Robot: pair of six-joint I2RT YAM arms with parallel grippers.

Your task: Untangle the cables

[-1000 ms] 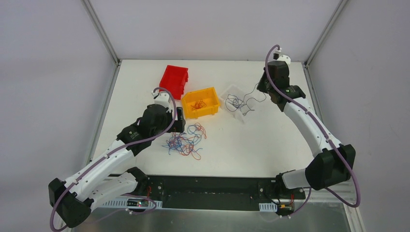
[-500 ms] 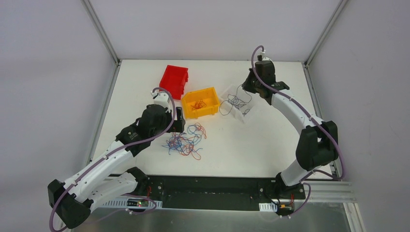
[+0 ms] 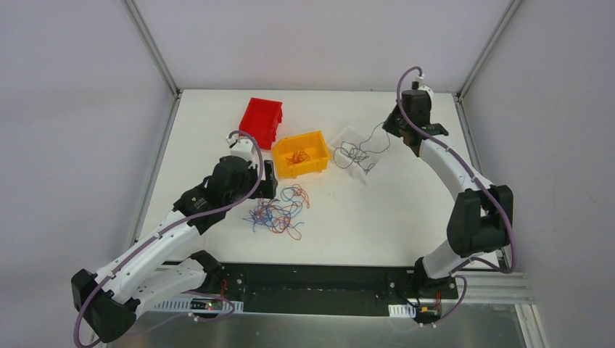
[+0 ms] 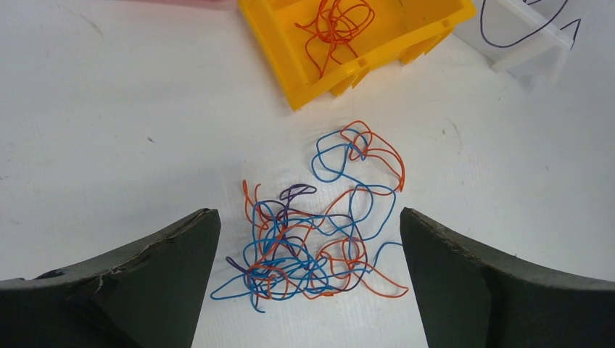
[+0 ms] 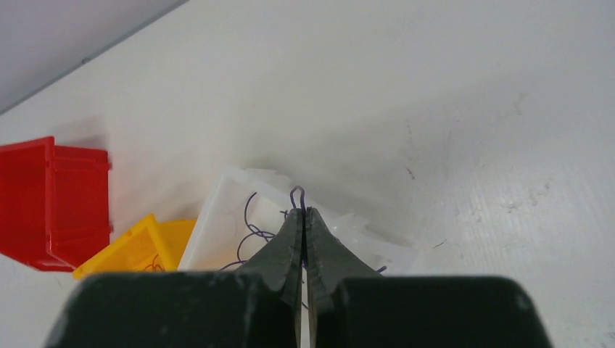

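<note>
Hovering at centre-left of the top view, the left gripper (image 3: 270,183) holds its jaws wide apart well above a loose tangle of thin blue, orange and dark cables (image 4: 312,250) lying on the white table (image 3: 377,217). At upper right, the right gripper (image 5: 303,212) is pinched together on one dark grey wire (image 5: 296,194), whose slack hangs into the translucent white plastic bin (image 3: 348,136). A few orange wires (image 4: 335,20) lie inside the yellow plastic bin (image 4: 279,43); the red plastic bin (image 3: 261,119) sits just up-left of it.

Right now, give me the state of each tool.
Left tool: open, holding nothing.
Right tool: shut on a dark cable.
</note>
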